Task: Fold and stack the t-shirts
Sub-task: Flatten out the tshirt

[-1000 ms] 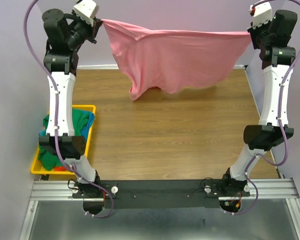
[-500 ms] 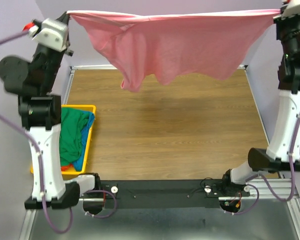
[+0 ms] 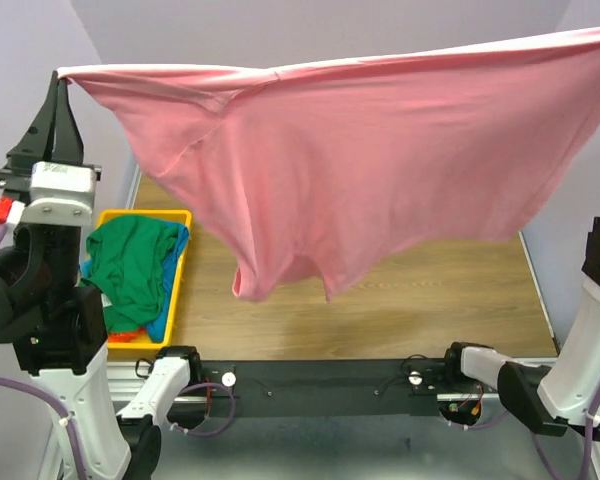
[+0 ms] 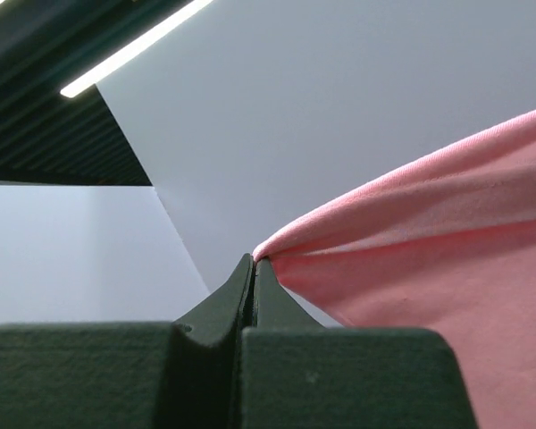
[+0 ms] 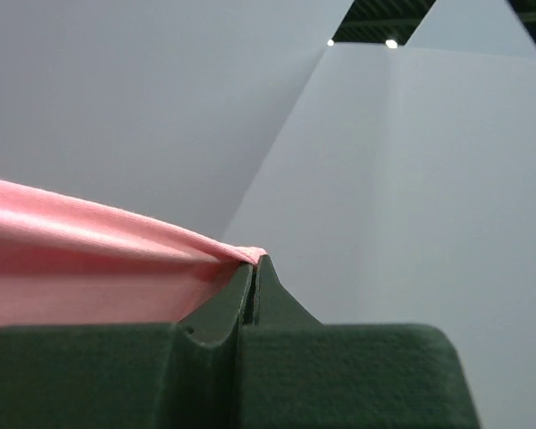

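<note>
The pink t-shirt [image 3: 380,160] hangs stretched wide in the air between both arms, high above the wooden table [image 3: 430,290]. My left gripper [image 3: 58,82] points up at the far left and is shut on one corner of the shirt [image 4: 402,241]. My right gripper is off the right edge of the top view. In the right wrist view it [image 5: 255,261] is shut on the other corner of the shirt [image 5: 80,259]. The shirt's lower part droops in folds at the middle. A green t-shirt [image 3: 130,265] lies in the yellow bin, with bits of blue [image 3: 168,318] and orange under it.
The yellow bin [image 3: 176,216] sits at the table's left edge beside the left arm. The black base rail [image 3: 320,380] runs along the near edge. Purple walls stand behind and to the sides.
Both arms have lifted and swung toward the camera, spreading wider. The pink shirt has risen with them and now fills much of the top view.
</note>
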### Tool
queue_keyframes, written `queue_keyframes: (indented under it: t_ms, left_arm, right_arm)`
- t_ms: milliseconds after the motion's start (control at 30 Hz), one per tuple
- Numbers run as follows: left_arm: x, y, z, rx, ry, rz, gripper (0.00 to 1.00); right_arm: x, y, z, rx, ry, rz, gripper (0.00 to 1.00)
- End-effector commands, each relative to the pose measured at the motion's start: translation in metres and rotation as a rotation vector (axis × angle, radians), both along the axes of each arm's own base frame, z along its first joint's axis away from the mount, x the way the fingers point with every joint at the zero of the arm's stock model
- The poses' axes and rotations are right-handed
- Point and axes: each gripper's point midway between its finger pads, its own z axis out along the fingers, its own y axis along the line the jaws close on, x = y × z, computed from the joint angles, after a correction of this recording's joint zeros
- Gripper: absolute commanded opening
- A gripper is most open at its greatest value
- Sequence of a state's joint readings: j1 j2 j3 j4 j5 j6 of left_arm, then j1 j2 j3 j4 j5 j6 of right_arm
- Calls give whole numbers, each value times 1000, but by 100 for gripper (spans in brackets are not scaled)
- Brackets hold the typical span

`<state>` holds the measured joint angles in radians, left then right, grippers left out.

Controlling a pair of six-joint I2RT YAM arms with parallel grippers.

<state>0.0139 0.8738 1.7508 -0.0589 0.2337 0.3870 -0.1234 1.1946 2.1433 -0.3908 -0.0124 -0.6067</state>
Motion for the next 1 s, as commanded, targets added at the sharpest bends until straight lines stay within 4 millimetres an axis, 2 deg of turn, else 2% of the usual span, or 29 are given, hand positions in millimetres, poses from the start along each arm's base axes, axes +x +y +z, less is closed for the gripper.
queue_keyframes:
  t_ms: [0,33,67,133,167,200,233,267,300,333,367,400,433,467,500,533,567,600,633,667,700,733,767,800,833,900,933,967]
  left_arm:
    - [54,15,-51,45,204,112,0]
    - [69,7,-65,89,257,81,0]
    - [88,4,-91,106,346,65,0]
    - [116,-5,-126,146,462,13,0]
    - [132,-8,-152,151,537,-9,0]
    - [149,-14,-178,151,619,-55,0]
    - [164,-19,-211,155,701,-85,0]
    - [174,-22,-231,155,752,-95,0]
    - [188,-31,-256,162,816,-122,0]
    - [196,-38,-275,170,860,-132,0]
    - [204,-49,-307,186,930,-142,0]
    - [217,-56,-333,200,991,-151,0]
    - [223,-59,-351,205,1029,-153,0]
    - [228,-63,-376,206,1086,-163,0]
    - [241,-67,-402,203,1149,-166,0]
    - [247,-69,-416,195,1185,-166,0]
    - [254,-67,-429,177,1221,-156,0]
    - [267,-70,-457,169,1289,-151,0]
    - [273,-70,-466,156,1320,-147,0]
    - [283,-72,-467,144,1329,-147,0]
    - [289,-73,-474,126,1353,-144,0]
    - [298,-75,-494,115,1405,-142,0]
    - [307,-77,-489,105,1396,-150,0]
    - [312,-79,-492,95,1409,-153,0]
    - [319,-80,-508,88,1446,-152,0]
    - [333,-82,-505,88,1437,-149,0]
    - [339,-83,-520,82,1472,-146,0]
    - [349,-85,-512,80,1452,-146,0]
  right_arm:
    - [67,-20,-70,-22,216,-70,1]
    - [79,-19,-88,-21,263,-57,1]
    - [100,-18,-122,-25,349,-30,0]
    - [121,-17,-164,-28,447,-7,0]
    - [130,-15,-184,-30,493,7,0]
    - [148,-17,-227,-19,591,18,1]
    - [155,-14,-247,-21,636,40,1]
    - [163,-13,-272,-19,693,58,1]
    - [174,-11,-310,-15,776,79,0]
    - [179,-8,-333,-14,827,102,1]
    - [183,-4,-352,-15,866,136,0]
    - [192,-3,-380,-4,928,153,1]
    - [191,-1,-389,-2,947,164,1]
    - [198,1,-423,8,1017,186,1]
    - [202,1,-442,11,1060,190,1]
    - [205,0,-457,13,1089,195,1]
    - [211,-1,-485,19,1146,198,1]
    - [213,-2,-498,21,1171,195,1]
    - [218,-3,-505,17,1174,194,1]
    - [222,-5,-527,24,1215,190,1]
    - [225,-6,-533,26,1225,186,1]
    - [229,-7,-541,30,1240,184,1]
    - [232,-9,-554,36,1264,176,1]
    - [236,-11,-558,37,1271,170,1]
    - [239,-13,-562,39,1274,162,0]
    - [242,-17,-569,44,1287,145,1]
    - [247,-18,-574,50,1290,140,1]
    - [250,-20,-576,55,1292,131,1]
